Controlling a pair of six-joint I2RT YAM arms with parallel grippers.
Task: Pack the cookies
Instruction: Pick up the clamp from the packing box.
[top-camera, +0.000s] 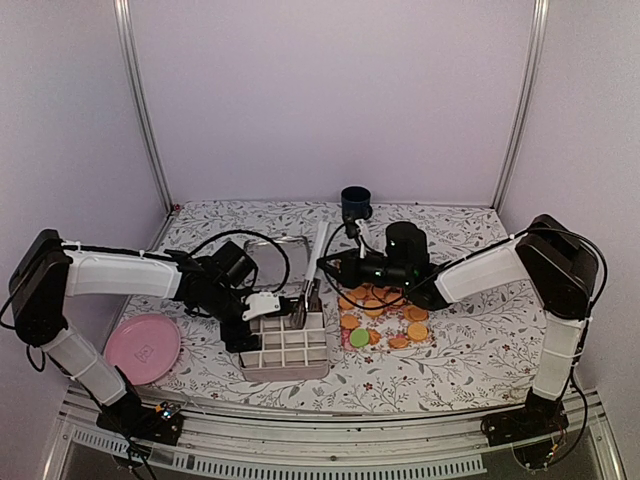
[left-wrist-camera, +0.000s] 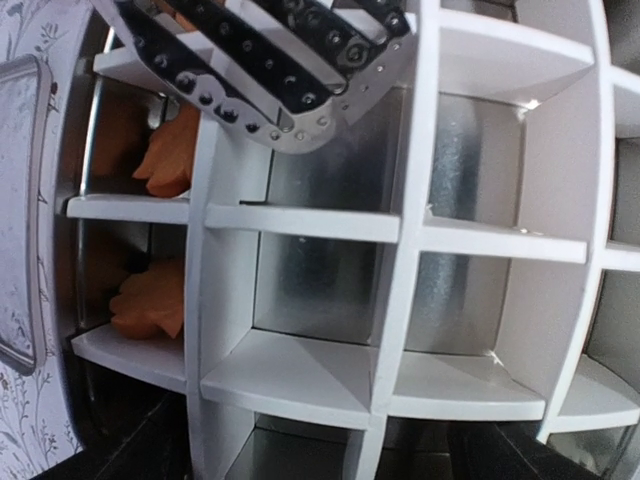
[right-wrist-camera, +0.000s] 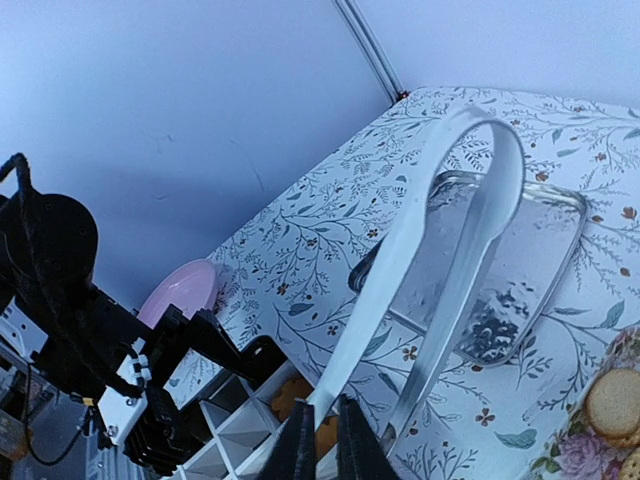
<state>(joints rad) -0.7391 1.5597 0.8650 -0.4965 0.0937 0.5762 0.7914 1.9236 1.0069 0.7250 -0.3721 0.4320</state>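
The right gripper (right-wrist-camera: 335, 432) has its fingers narrow, clamped on a pair of silver tongs (right-wrist-camera: 455, 230). In the right wrist view the tongs' long axis runs from the rounded loop end, up and away, down to the fingers at the bottom edge, where the tips are cut off. From above, the tongs (top-camera: 312, 268) slant from the far side of the table toward the divided box (top-camera: 285, 350), their lower end over its far rim.

The left gripper (top-camera: 262, 306) sits at the box's far left corner. In its own view its fingers (left-wrist-camera: 215, 80) lie wide apart across a white divider.

The box (left-wrist-camera: 400, 230) is a white grid over a shiny metal base. The two cells at the left of that view each hold orange pieces (left-wrist-camera: 158, 295), partly hidden by the walls. The other visible cells show bare metal.

The cookies (top-camera: 385, 308) lie flat in a loose heap just right of the box, below the right gripper (top-camera: 335, 268). Being round, they have no long axis. A green one (top-camera: 359, 338) lies at the heap's near left edge.

A silver tray (top-camera: 272, 255) lies beyond the box, a pink plate (top-camera: 143, 347) near the left arm's base, and a dark cup (top-camera: 355, 202) at the back.
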